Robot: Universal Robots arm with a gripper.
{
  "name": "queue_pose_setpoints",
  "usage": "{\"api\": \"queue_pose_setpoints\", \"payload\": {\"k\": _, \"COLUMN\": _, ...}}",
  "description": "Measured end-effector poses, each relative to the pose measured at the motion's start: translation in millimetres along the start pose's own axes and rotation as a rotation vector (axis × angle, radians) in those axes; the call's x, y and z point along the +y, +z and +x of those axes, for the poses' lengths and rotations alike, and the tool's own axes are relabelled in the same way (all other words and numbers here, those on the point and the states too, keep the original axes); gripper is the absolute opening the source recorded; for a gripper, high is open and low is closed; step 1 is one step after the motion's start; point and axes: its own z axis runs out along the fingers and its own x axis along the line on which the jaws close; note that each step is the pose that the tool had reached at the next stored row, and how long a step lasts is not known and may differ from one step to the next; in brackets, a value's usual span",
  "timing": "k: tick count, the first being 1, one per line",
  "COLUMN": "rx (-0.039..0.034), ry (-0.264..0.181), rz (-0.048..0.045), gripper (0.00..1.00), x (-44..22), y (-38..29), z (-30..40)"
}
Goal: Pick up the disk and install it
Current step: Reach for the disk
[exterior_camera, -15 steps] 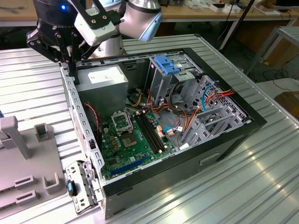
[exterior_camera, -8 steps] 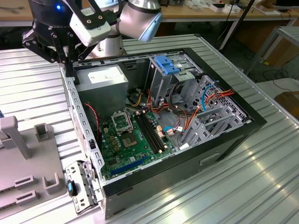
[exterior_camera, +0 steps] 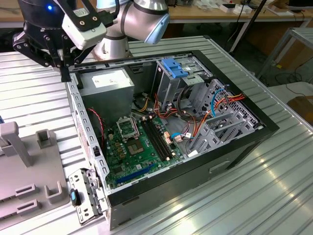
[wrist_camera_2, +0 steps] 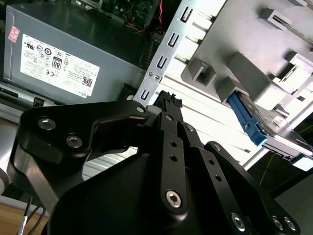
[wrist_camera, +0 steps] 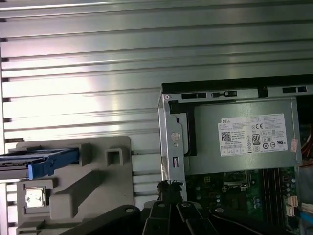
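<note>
The disk (wrist_camera: 41,160) lies flat in a grey holder (wrist_camera: 100,178) beside the open computer case; its bright blue rail (wrist_camera_2: 247,120) shows in both wrist views. My gripper (exterior_camera: 64,73) hangs over the case's metal side wall (exterior_camera: 80,117), near the corner by the power supply, on the exterior view's left. Its black fingers (wrist_camera_2: 168,102) are shut together with nothing between them, and their tips (wrist_camera: 169,186) sit just above the wall's edge. The disk is off to one side of the gripper, well apart from it.
The open case (exterior_camera: 244,147) shows the motherboard (exterior_camera: 134,147), a grey power-supply box (exterior_camera: 105,82) with a white label, and a drive cage with a fixed blue bracket (exterior_camera: 173,66). Coloured cables (exterior_camera: 220,100) cross the cage. A ribbed metal table (exterior_camera: 274,196) surrounds everything.
</note>
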Motion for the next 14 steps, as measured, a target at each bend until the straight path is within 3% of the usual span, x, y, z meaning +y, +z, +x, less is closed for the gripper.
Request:
{"api": "queue_pose_setpoints", "payload": {"k": 9, "rx": 0.0, "ry": 0.0, "rz": 0.0, "gripper": 0.11, "x": -1.0, "y": -0.5, "z": 18.0}}
{"api": "queue_pose_setpoints", "payload": {"k": 14, "rx": 0.0, "ry": 0.0, "rz": 0.0, "gripper": 0.11, "x": 5.5, "y": -0.7, "z": 38.6}}
